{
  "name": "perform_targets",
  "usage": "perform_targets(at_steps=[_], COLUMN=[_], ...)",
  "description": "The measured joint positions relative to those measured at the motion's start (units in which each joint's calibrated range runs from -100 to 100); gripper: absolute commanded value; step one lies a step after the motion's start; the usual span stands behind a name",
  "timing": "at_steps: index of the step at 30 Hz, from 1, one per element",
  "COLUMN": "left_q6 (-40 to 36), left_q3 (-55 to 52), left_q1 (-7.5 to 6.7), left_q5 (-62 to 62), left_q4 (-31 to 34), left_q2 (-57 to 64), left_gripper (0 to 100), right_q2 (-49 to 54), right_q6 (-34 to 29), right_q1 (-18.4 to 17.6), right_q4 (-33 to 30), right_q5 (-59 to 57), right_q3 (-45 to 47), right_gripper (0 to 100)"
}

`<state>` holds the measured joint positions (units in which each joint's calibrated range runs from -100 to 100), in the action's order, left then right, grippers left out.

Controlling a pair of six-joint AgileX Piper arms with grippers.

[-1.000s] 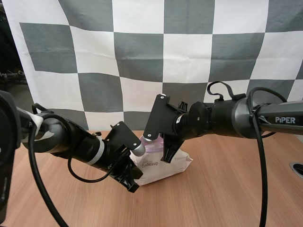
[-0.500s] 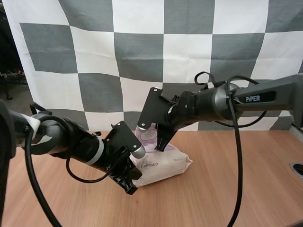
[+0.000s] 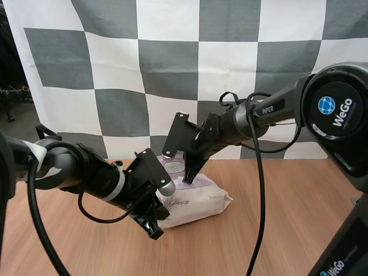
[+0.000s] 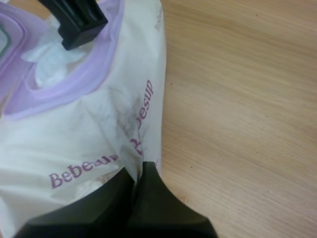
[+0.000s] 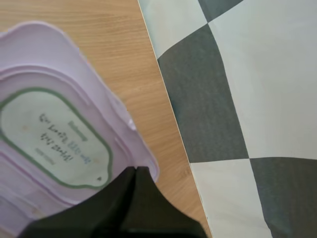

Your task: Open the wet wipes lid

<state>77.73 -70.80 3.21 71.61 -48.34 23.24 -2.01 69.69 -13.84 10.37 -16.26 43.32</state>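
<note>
A white wet wipes pack (image 3: pixel 201 201) lies on the wooden table. Its lilac lid (image 3: pixel 180 167) stands raised at the pack's far end. My left gripper (image 3: pixel 155 221) is shut on the pack's near left edge; in the left wrist view its tips (image 4: pixel 136 171) pinch the wrinkled film of the pack (image 4: pixel 99 134). A white wipe (image 4: pixel 49 64) shows inside the lilac opening rim (image 4: pixel 94 74). My right gripper (image 3: pixel 187 177) is shut, both fingers in front of the lid. In the right wrist view its tips (image 5: pixel 134 171) rest against the edge of the lid (image 5: pixel 54 134).
Bare wooden table (image 3: pixel 276 230) stretches to the right of the pack and in front of it. The table's far edge (image 5: pixel 148 64) runs just behind the lid. A round hole (image 3: pixel 360 204) sits at the table's right edge.
My right gripper has moved left and toward the back, and the lilac lid has swung up off the pack. My left gripper has kept its hold on the pack's edge.
</note>
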Motion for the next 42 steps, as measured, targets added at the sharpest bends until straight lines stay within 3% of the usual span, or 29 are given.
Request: perform_targets(at_steps=[11, 14, 15, 19, 20, 22, 25, 27, 28, 31, 34, 36, 42], left_q6=[0.0, -1.11, -1.42, -1.94, -2.36, -4.01, -6.94, -8.71, -9.4, -11.05, -13.87, -16.0, -23.36], left_q3=[0.0, 0.0, 0.0, 0.0, 0.12, 0.14, 0.14, 0.14, 0.14, 0.14, 0.14, 0.14, 0.14], left_q1=[0.0, 0.0, 0.0, 0.0, 0.0, 0.0, 0.0, 0.0, 0.0, 0.0, 0.0, 0.0, -0.57], left_q5=[-0.94, -4.03, -5.92, -12.3, -13.63, -16.82, -22.14, -25.58, -26.98, -30.38, -35.17, -39.17, -54.79], left_q4=[0.48, 0.59, 0.71, 0.69, 0.69, 0.69, 1.57, 2.06, 2.06, 1.68, -1.2, -3.26, -11.35], left_q2=[0.0, 0.37, 0.51, 2.73, 3.22, 4.69, 7.7, 10.53, 11.75, 16.66, 22.03, 25.52, 34.84], left_gripper=[0, 11, 20, 63, 72, 78, 75, 64, 56, 28, 6, 0, 0], right_q2=[0.0, 1.57, 2.29, 5.95, 7.03, 9.35, 12.98, 15.98, 17.29, 22.2, 27.27, 31.17, 42.33], right_q6=[-0.5, -1.79, -1.98, -3.94, -4.92, -7.28, -10.59, -12.6, -13.28, -13.83, -13.83, -13.83, -13.83], right_q1=[0.0, 0.14, 0.41, 1.49, 1.81, 2.53, 4.03, 5.22, 5.75, 7.58, 8.96, 9.62, 10.0], right_q4=[0.0, 0.0, 0.0, 0.0, 0.0, 0.0, 0.0, 0.0, 0.0, 0.0, 1.26, 2.26, 7.43], right_q5=[1.68, 0.44, -0.72, -3.34, -3.38, -3.54, -3.74, -3.74, -3.94, -7.35, -11.07, -13.3, -17.26], right_q3=[-0.09, -0.09, -0.09, -0.09, -0.09, -0.09, -0.09, -0.09, -0.09, -0.09, -0.09, -0.09, -0.09], right_gripper=[0, 0, 9, 70, 76, 68, 32, 4, 0, 0, 0, 0, 0])
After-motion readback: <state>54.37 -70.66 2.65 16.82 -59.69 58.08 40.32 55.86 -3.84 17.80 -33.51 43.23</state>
